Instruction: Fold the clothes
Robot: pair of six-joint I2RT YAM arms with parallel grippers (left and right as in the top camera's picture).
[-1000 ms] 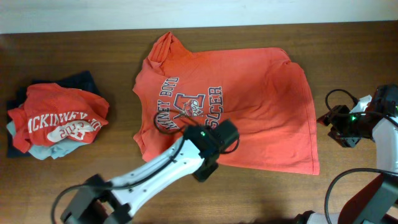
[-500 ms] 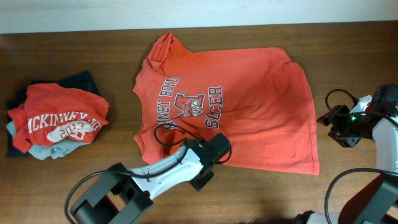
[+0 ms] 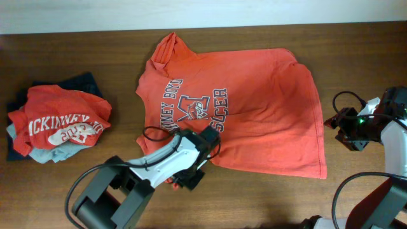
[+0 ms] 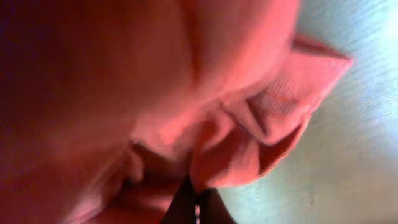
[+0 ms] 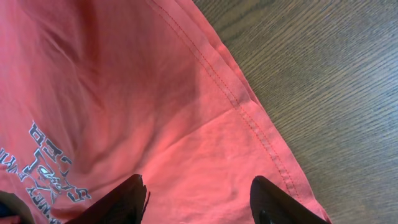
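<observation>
T-shirt (image 3: 254,102): spread open and print side up in the middle of the table (image 3: 356,57), collar end toward the pile and hem toward the right arm. Upper sleeve crumpled, light creases across the body.
Left jaws: down on the near-left corner of the T-shirt, around the lower sleeve. Closed, with a bunched edge of orange cloth right at the tips in the left wrist view. Judged to be a pinch on the fabric.
Right jaws: standing apart with nothing between them. In the overhead view, parked over bare wood just off the hem side and not touching the cloth.
Pile (image 3: 57,124): folded garments well apart at the left of the table, a red shirt with white lettering on top of pale blue and navy pieces.
Done so far: T-shirt laid out only. No layer doubled over, no sleeve tucked in.
Step in hand: most likely the very first grasp, the lower sleeve gripped to pull it outward and straighten it.
Still to do: every fold of this T-shirt, sleeves in and body halved, then probably a move to join the pile.
Progress: early, barely begun for this garment.
</observation>
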